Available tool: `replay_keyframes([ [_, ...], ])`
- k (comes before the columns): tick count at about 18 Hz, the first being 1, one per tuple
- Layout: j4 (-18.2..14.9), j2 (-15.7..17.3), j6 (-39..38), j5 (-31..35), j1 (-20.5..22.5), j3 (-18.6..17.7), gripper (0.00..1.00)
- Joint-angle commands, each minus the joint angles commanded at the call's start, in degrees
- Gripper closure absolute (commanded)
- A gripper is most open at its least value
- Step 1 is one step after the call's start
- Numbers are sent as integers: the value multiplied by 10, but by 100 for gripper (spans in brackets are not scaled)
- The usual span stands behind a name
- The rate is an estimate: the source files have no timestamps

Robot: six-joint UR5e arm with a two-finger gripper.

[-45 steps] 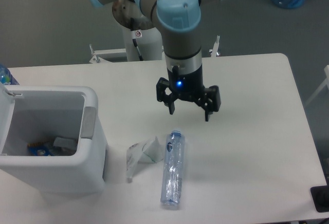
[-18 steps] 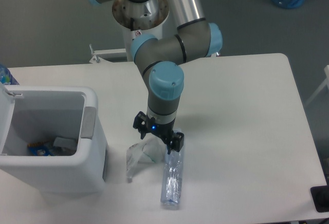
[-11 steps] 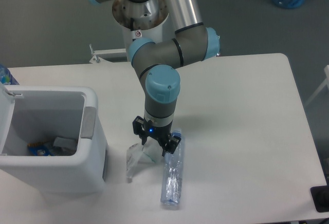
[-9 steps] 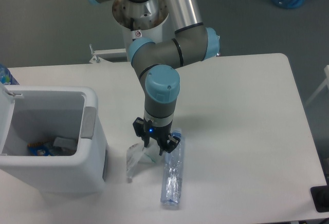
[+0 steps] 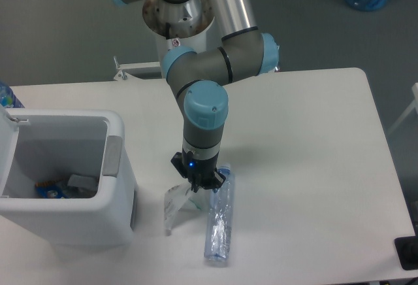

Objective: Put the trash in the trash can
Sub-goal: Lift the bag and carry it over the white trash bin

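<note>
Tool [image 5: 198, 184] pinching wrapper [image 5: 175, 201], beside bottle [image 5: 220, 223]

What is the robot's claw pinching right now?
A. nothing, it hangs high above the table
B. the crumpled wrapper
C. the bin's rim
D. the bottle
B: the gripper is down at the table with its jaws closed on the top of the wrapper, while the bottle lies untouched beside it and the bin stands off to the side.

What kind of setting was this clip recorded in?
Probably a robotics lab or test cell: a plain white table on a grey floor, the arm's pedestal base behind it, and staged trash beside a white bin.
</note>
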Motion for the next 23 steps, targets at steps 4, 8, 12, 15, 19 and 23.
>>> replay_keyframes([
  [4, -10, 39, 0, -3, 2, -1, 100],
  [8, -14, 71, -6, -70, 16, -1, 100],
  [12, -15, 107, -60, -147, 36, 12, 100],
  [15, -14, 117, -120, -216, 51, 50, 100],
  [19, -14, 120, -246, -250, 55, 120, 100],
  [23, -14, 148, -304, -299, 59, 134, 100],
])
